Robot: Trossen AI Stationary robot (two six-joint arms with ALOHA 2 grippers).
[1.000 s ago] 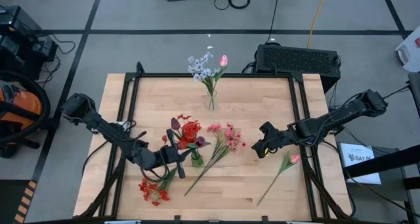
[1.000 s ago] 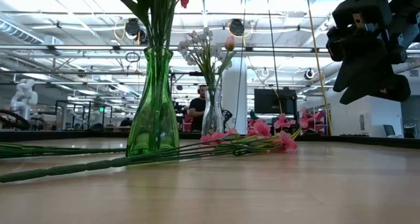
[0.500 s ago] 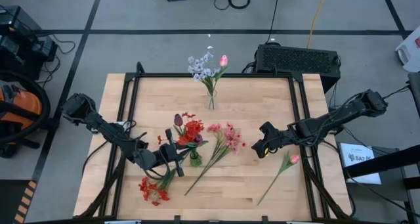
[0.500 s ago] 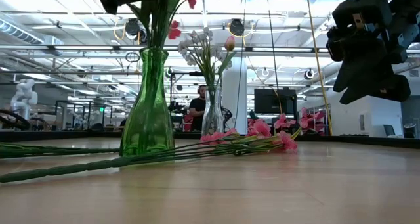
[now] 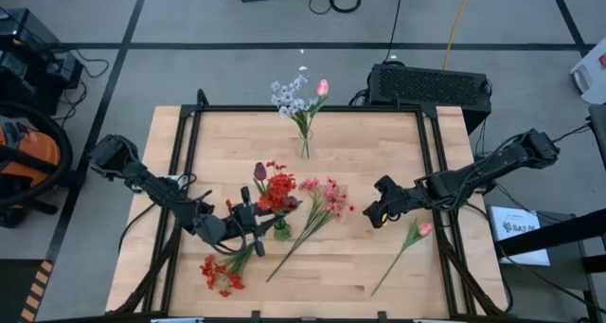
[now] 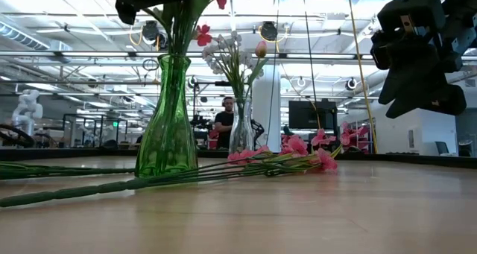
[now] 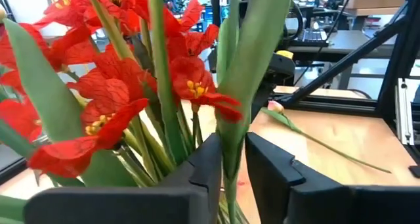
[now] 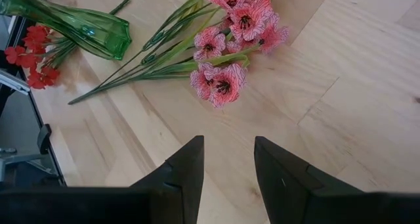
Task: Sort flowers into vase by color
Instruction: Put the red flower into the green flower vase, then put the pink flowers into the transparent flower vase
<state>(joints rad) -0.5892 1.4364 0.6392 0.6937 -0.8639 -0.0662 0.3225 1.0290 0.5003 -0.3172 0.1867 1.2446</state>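
Left gripper (image 7: 228,178) is letting go of a green stem (image 7: 231,119) at the green vase (image 6: 167,120); right gripper (image 8: 228,175) hangs spread over pink spray (image 8: 230,46).

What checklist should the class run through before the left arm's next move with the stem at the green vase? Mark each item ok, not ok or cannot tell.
1. Left gripper letting go of a green stem: ok, fingers are opening around it in the left wrist view.
2. Green vase upright: ok in the low view.
3. Red flowers already in that vase: ok, colours match.
4. Stem's lower end inside the vase mouth: cannot tell, hidden by blooms.
5. Right gripper clear of the vase: ok, open and hovering above the table beside the pink spray.
6. Flowers left to sort: not ok; red cluster and pink tulip lie on the table.
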